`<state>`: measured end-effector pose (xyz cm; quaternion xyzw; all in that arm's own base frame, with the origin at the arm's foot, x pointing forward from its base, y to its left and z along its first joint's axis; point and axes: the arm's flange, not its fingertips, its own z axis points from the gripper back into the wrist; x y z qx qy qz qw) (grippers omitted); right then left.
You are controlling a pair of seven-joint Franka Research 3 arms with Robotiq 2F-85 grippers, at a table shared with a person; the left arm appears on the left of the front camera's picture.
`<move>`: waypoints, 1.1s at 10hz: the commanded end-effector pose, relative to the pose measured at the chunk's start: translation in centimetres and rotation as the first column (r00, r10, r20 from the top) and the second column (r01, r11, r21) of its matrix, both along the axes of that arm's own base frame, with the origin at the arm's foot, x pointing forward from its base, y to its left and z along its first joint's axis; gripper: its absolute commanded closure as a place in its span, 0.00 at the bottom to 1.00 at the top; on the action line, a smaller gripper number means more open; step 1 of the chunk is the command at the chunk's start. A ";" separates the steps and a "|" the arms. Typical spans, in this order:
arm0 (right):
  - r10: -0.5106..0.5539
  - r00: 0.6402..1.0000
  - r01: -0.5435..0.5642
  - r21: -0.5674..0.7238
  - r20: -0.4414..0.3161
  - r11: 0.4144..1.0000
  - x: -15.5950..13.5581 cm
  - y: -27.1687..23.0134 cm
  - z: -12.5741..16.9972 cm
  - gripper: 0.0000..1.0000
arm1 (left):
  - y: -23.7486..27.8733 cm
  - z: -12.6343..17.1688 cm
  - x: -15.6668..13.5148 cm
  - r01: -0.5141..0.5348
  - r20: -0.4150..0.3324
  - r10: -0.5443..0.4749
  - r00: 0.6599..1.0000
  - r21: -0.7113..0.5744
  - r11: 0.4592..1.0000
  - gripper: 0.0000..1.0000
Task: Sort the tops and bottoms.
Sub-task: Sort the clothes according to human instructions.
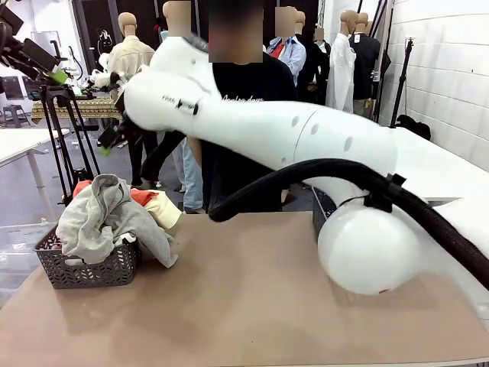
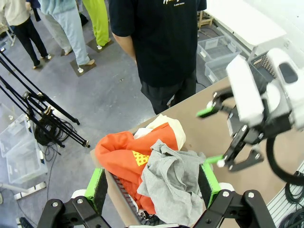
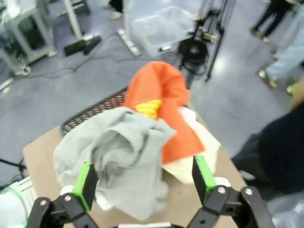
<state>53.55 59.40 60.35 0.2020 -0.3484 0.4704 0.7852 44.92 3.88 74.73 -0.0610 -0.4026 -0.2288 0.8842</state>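
Over the basket (image 1: 88, 269) at the left end of the worktop (image 1: 252, 306) I have both arms hovering. From the left wrist I see my left fingers (image 2: 96, 187) spread wide on either side of the pile, holding nothing and clear of the cloth. My right gripper (image 2: 219, 135) hangs beside the basket in that same view, green tips apart and empty. From the right wrist, my right fingers (image 3: 85, 184) also stand wide open above the pile with nothing between them.

Inside the basket the clothes are heaped well above its rim. A grey garment (image 1: 107, 218) lies on top and spills over the basket's side onto the worktop. Under it, toward the person's side of the basket, sits the orange-red top (image 2: 122, 154) with its small yellow patch (image 2: 139, 158) showing. The cream top (image 3: 194, 159) lies beneath the orange-red one, at the basket's edge nearest the person (image 1: 244, 115), who stands just behind the worktop in a black T-shirt.
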 end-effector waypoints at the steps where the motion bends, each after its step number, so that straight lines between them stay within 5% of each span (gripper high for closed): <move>1: -0.139 0.990 0.135 -0.090 -0.040 0.987 -10.5 -11.0 -2.9 0.00 | 0.1 0.1 -0.1 -0.002 0.002 0.002 1.000 0.002 1.000 0.00; 7: -0.401 0.913 0.389 -0.135 -0.077 0.911 -18.3 -20.4 0.2 0.00 | 0.1 0.1 -0.1 -0.002 0.002 0.002 1.000 0.002 1.000 0.00; 11: -0.509 0.845 0.511 -0.032 -0.164 0.859 -22.5 -29.8 -3.4 0.00 | 0.1 0.1 -0.1 -0.002 0.002 0.002 1.000 0.002 1.000 0.00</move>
